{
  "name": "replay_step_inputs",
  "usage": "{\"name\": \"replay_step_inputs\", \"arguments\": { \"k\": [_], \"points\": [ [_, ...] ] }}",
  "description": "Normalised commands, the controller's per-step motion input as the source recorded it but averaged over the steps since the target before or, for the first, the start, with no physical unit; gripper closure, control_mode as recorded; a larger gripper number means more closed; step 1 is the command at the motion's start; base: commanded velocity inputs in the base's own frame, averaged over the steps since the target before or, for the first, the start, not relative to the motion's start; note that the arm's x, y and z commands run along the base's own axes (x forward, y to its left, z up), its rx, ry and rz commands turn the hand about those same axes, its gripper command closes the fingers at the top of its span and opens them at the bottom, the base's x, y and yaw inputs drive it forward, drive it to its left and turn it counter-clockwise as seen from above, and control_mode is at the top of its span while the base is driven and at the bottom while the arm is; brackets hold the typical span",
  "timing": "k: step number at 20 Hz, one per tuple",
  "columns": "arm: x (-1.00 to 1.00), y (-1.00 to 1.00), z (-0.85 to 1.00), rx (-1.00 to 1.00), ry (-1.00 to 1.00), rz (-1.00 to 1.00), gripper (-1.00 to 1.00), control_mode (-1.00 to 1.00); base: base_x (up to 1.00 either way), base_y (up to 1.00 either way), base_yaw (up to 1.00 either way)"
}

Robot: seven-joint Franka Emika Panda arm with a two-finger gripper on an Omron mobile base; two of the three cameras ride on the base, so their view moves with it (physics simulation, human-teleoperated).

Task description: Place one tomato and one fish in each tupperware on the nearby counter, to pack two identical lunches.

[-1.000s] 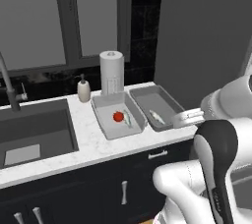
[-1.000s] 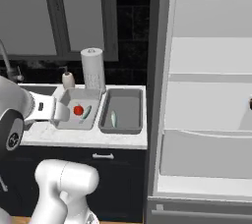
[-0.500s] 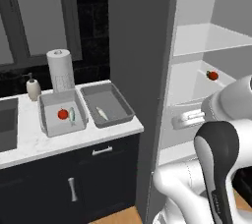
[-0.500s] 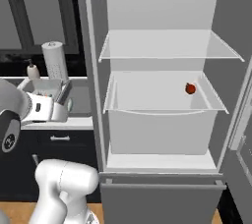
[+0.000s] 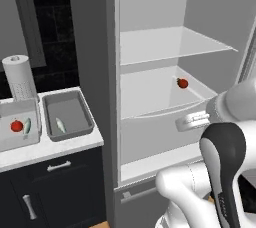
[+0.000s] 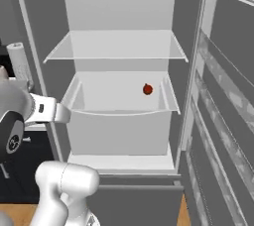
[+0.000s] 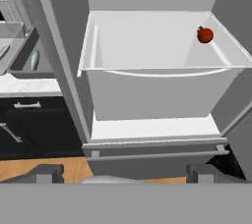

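A red tomato point(image 5: 182, 83) point(image 6: 147, 89) point(image 7: 204, 35) lies at the right of the open fridge's middle shelf. My gripper point(image 5: 189, 121) point(image 6: 58, 113) point(image 7: 126, 176) hangs open in front of the fridge, below and left of that tomato, holding nothing. On the counter point(image 5: 55, 147) to the left stand two tupperware. The left tupperware point(image 5: 10, 139) holds a tomato point(image 5: 16, 125) and a fish point(image 5: 27, 126). The right tupperware point(image 5: 72, 112) point(image 7: 22, 56) holds one fish point(image 5: 60, 124) point(image 7: 34, 60).
The fridge door point(image 6: 223, 96) stands open on the right. A bare upper shelf point(image 5: 170, 44) sits above the tomato's shelf. A paper towel roll point(image 5: 19, 77) stands behind the trays. Dark drawers with silver handles point(image 5: 59, 166) run under the counter.
The whole picture has shifted: the base has driven right, from the sink and counter to the open fridge. The gripper has stayed open.
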Motion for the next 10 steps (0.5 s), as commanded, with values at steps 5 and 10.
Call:
{"name": "replay_step_inputs", "arguments": {
  "k": [5, 10],
  "points": [
    [0.0, 0.0, 0.0, 0.0, 0.0, 0.0, -1.0, 1.0, 0.15, -0.49, 0.0],
    [0.0, 0.0, 0.0, 0.0, 0.0, 0.0, -1.0, 1.0, 0.23, -0.42, 0.0]
  ]
}}
